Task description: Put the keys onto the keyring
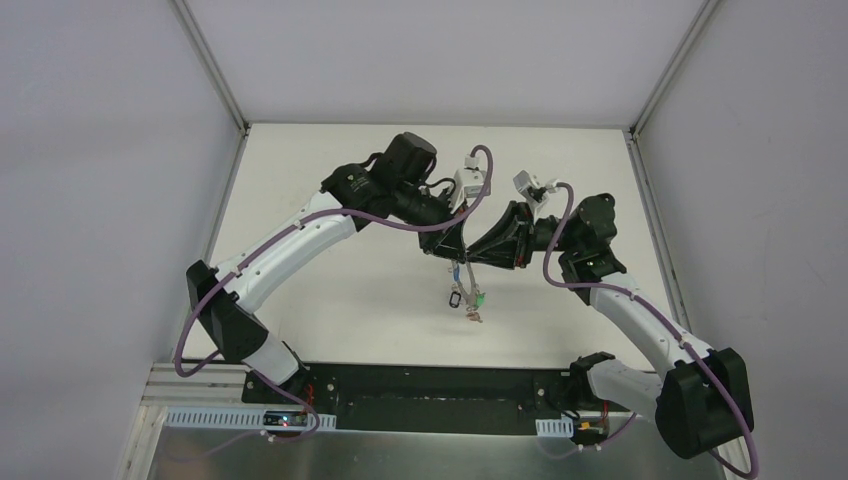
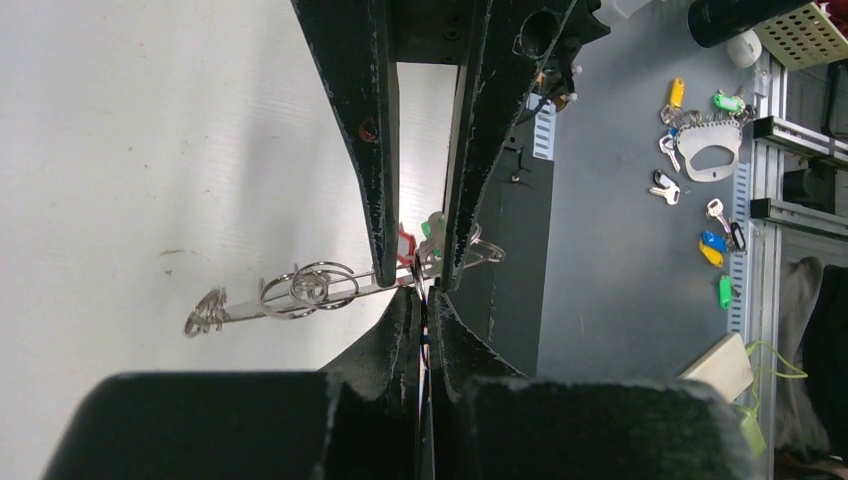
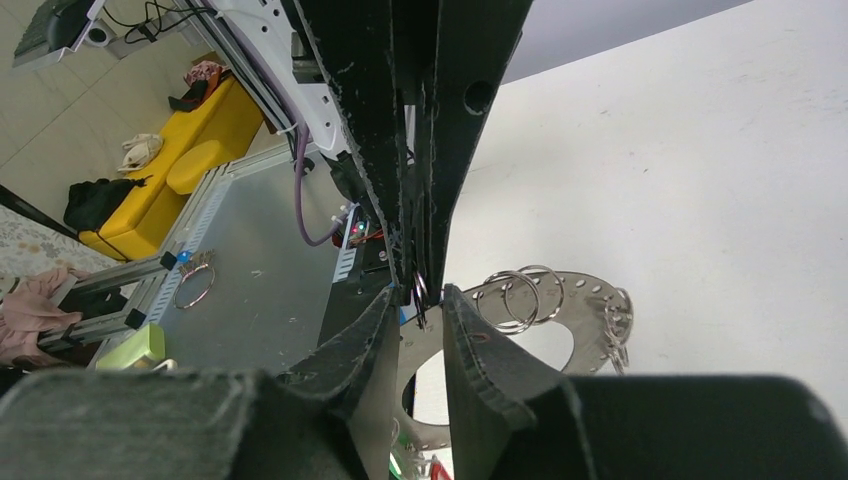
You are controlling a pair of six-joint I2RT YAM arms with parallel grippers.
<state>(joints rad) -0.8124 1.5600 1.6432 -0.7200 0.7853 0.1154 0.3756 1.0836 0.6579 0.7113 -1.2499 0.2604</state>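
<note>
White-shelled arms (image 1: 300,240), black joints, purple cables, scuffed black hands (image 1: 466,257).

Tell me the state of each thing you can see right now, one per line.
keyring: held off the table, gripped at its rim by the left arm.
left gripper: jaws shut on the keyring edge.
right gripper: jaws closing on the keyring.
keys: dangling below the keyring.

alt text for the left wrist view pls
The left gripper is shut on the keyring, seen edge-on over the white table, with the other arm's fingers meeting it from above. Small split rings stand along its rim; a red tag shows behind.
</note>
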